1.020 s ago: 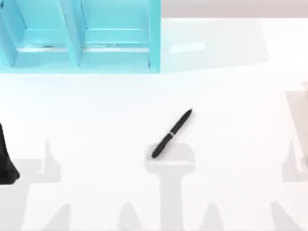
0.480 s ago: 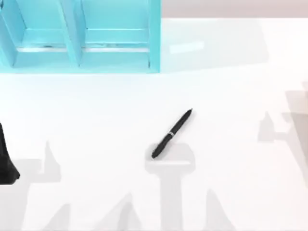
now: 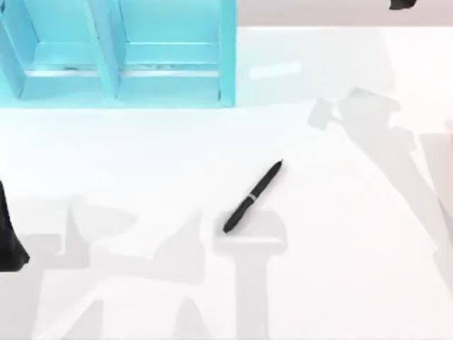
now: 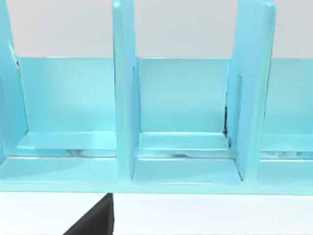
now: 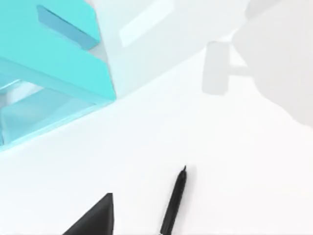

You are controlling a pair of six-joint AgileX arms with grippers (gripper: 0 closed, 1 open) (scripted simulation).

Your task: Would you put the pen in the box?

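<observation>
You are at the approach step: the pen (image 3: 253, 196) lies untouched mid-desk, well apart from the box (image 3: 226, 64) at far left, so bring a tool down astride it; tool opening cannot be told.

Left arm (image 3: 10, 237): dark segment at the table's left edge, parked.
Left gripper (image 4: 95, 221): one black finger visible in its wrist view.
Right arm (image 3: 402, 4): dark tip at the top edge, toward the right.
Right gripper (image 5: 93, 218): one black finger visible.
</observation>
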